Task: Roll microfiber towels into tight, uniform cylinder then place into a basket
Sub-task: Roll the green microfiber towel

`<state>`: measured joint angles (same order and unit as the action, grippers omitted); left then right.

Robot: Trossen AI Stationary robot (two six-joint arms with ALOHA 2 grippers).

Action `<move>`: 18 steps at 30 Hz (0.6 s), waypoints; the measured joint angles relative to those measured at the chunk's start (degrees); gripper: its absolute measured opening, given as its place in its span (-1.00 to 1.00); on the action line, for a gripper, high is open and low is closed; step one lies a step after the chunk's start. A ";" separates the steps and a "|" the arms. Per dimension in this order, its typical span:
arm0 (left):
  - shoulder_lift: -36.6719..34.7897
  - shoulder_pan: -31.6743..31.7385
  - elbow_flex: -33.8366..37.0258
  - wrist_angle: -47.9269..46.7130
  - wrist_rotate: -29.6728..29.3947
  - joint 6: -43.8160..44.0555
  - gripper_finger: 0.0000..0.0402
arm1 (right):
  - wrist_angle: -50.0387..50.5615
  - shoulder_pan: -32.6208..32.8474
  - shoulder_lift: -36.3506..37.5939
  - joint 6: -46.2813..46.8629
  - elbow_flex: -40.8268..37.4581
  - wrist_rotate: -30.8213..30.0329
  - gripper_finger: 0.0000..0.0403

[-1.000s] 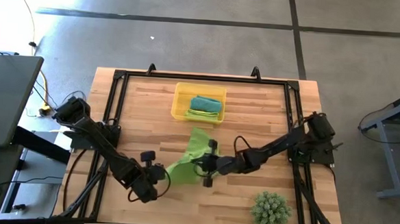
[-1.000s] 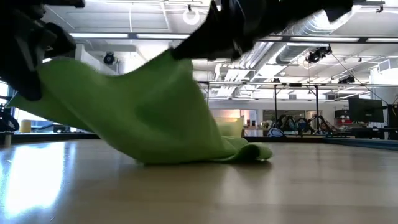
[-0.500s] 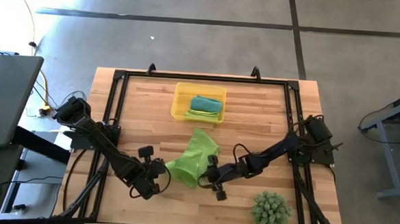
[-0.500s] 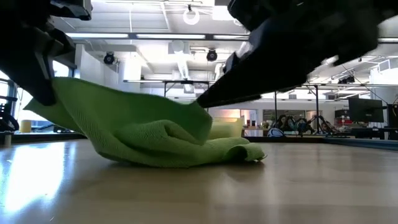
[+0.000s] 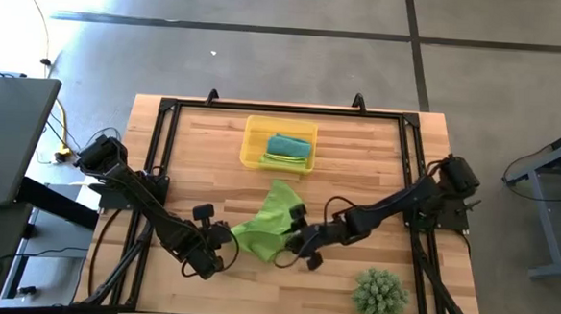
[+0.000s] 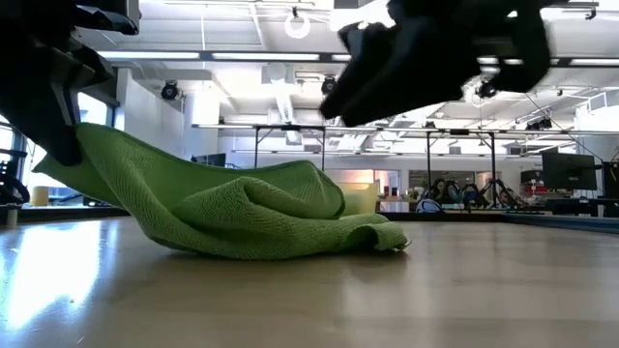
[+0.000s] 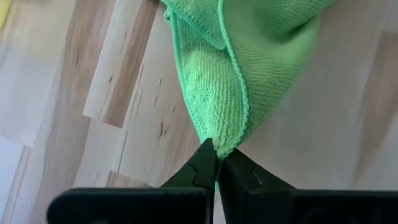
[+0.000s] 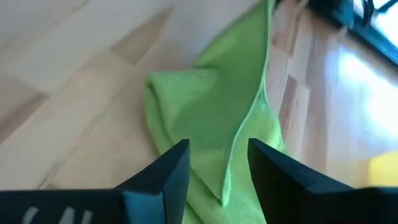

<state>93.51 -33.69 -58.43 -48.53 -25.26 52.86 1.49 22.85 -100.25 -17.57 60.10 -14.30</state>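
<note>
Lime-green towel (image 5: 269, 229) crumpled in a loose heap near the middle of the table (image 5: 357, 171), toward the front edge, nowhere close to a cylinder yet.

Left gripper (image 7: 217, 163) pinched tight on one corner of it, fingers closed right down on the bunched hem, holding that corner a bit off the wood. Sits at the heap's left end in the overhead shot, arm running back toward the middle of the table's left edge.

Right gripper (image 8: 217, 163) partly open with nothing in it, hovering just over the heap's right end. Fingers (image 8: 165, 174) straddling a raised fold but not touching as far as can be told. Arm stretching off toward the right edge.

Yellow basket (image 5: 252, 141) parked up by the back edge, well apart from the heap. Already holding a teal towel (image 5: 289, 143) plus a lime-green towel (image 5: 285, 160) tucked beside it, both looking bundled up, though hard to say how tight from above. So probably two of three done.

Still left, by the look of it: flatten this last one out, roll it tight, drop it in next to the others. Spiky plant (image 5: 381, 293) just chilling at the front-right corner, not involved.
</note>
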 joint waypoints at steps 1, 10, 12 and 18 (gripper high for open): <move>0.00 0.00 0.00 -0.08 -0.08 0.36 -1.00 | 0.06 -0.59 -0.63 2.17 0.17 0.68 -0.25; 0.02 -0.09 0.79 -0.31 -0.31 1.02 -1.00 | 0.74 -4.77 -5.89 12.46 0.06 2.85 -0.26; 0.02 -0.09 0.79 -0.33 -0.41 1.02 -1.00 | 0.19 -5.17 -6.55 11.98 0.06 3.72 -0.28; 0.02 -0.09 0.79 -0.79 -0.74 1.18 -1.00 | -0.74 -5.63 -8.57 11.57 0.06 6.89 -0.48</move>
<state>93.54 -33.78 -57.65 -49.32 -26.00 54.04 0.75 17.21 -108.82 -6.00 60.16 -7.40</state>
